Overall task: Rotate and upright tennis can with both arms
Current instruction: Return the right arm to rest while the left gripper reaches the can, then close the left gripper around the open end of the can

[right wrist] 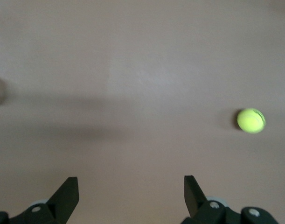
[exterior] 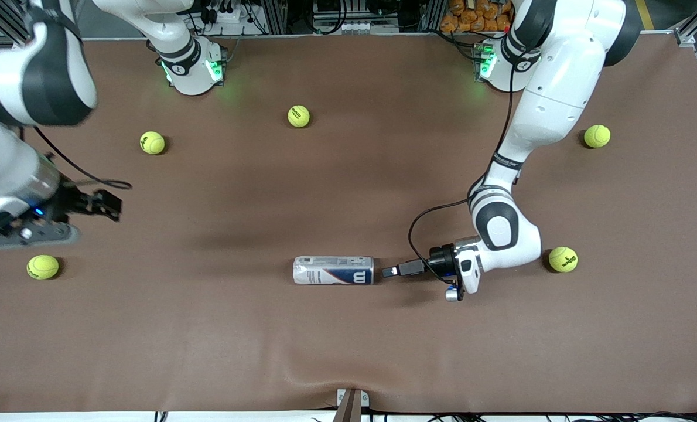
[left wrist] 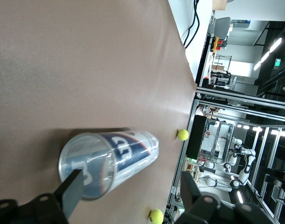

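— Two arms, one can. Where does the tennis can (exterior: 333,271) lie?

— On its side on the brown table (exterior: 348,340), right by the left arm's end and nearer the front camera than the arms' bases. Its open mouth with the silver rim faces the left arm's end.

— And the left claw (exterior: 390,271)?

— A little above the table, right at the can's open end. In the left wrist view its fingers (left wrist: 72,191) stand apart, one of them in front of the can's mouth (left wrist: 86,165), the other out to the side of the can. They are not clamped on anything.

— Is that finger touching the rim?

— I cannot tell.

— The right claw (exterior: 109,205)?

— It is on the move up in the air over the right arm's end of the table, fingers (right wrist: 67,193) spread wide and empty, with bare table and one tennis ball (right wrist: 251,120) below it.

— How many balls in all?

— Five tennis balls lie scattered: one (exterior: 43,266) by the right arm's end, three (exterior: 152,142) (exterior: 299,116) closer to the bases, and one (exterior: 563,259) just beside the left arm's wrist.
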Robot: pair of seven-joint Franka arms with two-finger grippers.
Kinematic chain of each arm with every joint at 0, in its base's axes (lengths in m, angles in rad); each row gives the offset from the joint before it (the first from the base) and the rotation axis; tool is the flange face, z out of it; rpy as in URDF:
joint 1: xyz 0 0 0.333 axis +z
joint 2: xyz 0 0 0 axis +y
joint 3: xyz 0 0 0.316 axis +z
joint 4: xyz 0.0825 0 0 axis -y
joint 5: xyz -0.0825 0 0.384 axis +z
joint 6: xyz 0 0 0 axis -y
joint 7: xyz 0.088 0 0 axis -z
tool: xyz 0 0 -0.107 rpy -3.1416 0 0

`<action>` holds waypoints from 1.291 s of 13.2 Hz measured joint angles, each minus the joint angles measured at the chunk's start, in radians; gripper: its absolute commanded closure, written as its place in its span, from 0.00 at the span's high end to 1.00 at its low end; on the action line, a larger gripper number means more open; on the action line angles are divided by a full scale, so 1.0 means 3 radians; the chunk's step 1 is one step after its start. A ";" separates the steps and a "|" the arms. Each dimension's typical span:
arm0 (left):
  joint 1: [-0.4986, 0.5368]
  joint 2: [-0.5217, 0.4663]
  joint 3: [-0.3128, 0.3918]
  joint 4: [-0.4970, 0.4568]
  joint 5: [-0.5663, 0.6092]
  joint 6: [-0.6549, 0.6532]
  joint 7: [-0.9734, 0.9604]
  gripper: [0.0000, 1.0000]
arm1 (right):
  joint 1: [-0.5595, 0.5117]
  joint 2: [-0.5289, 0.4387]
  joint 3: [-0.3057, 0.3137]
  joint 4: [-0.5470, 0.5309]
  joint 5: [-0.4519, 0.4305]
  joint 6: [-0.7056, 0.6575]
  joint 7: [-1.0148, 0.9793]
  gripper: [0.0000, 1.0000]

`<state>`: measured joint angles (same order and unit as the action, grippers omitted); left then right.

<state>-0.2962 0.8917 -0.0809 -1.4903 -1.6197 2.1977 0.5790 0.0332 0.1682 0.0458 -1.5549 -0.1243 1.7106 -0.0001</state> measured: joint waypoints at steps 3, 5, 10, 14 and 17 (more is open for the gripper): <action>-0.0007 0.0113 -0.0001 0.0063 -0.0125 -0.0002 0.0107 0.75 | 0.0003 -0.0215 -0.0158 -0.0007 0.0125 -0.0264 0.0008 1.00; -0.0034 0.0171 -0.0002 0.0153 -0.0191 -0.0002 0.0108 0.74 | 0.0006 -0.0327 -0.0315 -0.0008 0.0333 -0.0430 0.0009 1.00; -0.0046 0.0330 0.0002 0.0357 -0.0210 -0.0001 0.0108 0.68 | 0.0026 -0.0563 -0.0382 0.0010 0.0407 -0.0896 0.0355 1.00; -0.0056 0.0426 0.0002 0.0507 -0.0308 -0.0003 0.0108 0.64 | 0.0040 -0.0601 -0.0388 0.0059 0.0409 -0.0949 0.0390 1.00; -0.0122 0.0446 0.0000 0.0529 -0.0370 -0.0002 0.0108 0.63 | 0.0029 -0.0601 -0.0409 0.0094 0.0409 -0.0894 0.0209 1.00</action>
<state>-0.3328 1.0255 -0.0808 -1.3316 -1.7306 2.1971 0.6113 0.0419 -0.0122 -0.0769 -1.5268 -0.0017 1.4423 0.0626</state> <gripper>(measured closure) 0.361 0.000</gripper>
